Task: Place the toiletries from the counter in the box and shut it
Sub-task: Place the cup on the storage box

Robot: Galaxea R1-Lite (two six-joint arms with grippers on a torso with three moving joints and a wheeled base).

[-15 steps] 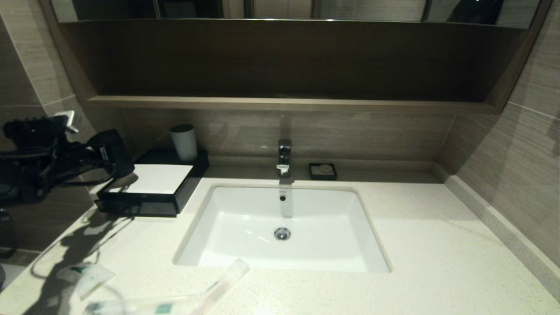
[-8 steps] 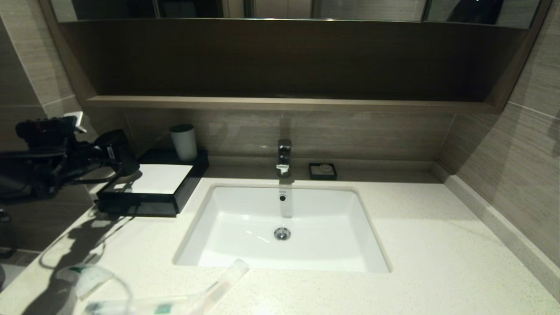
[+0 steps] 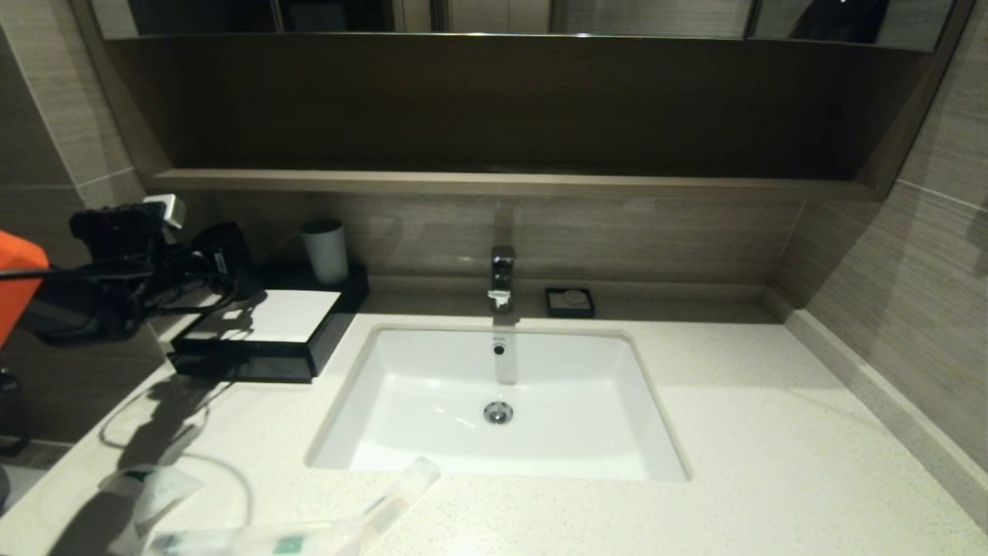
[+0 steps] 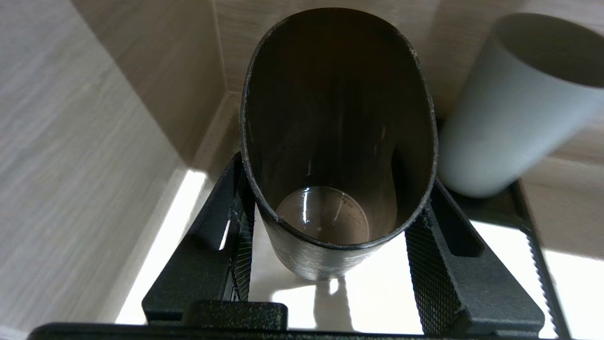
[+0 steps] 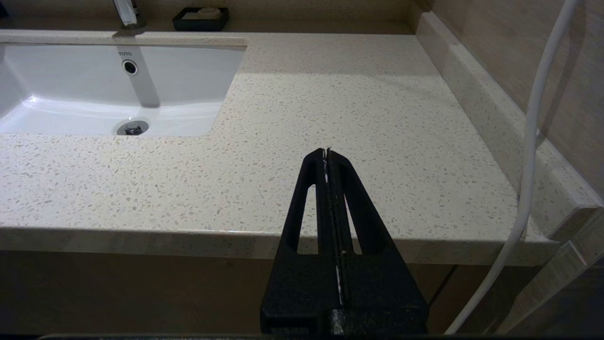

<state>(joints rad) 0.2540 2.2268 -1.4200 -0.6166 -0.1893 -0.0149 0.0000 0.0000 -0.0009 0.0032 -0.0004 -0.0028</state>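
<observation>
— While the left arm blocks the box's far left corner, how much of the scene reads clearly?
— Partly. The toiletries are cut off by the head view's lower edge: translucent white packets with green marks, lying on the counter near its front left, well apart from the box.
— And the box?
— Low and black with a white top panel, left of the sink; a light grey cup stands on its back part.
— The left gripper?
— Clamped on a dark brown tumbler just beside the grey cup, above the white panel — whether the tumbler touches the panel cannot be told.
— The right gripper?
— Fingers pressed together, parked off the counter's front right edge, with a white cable beside it. A tap and soap dish line the back wall.
</observation>
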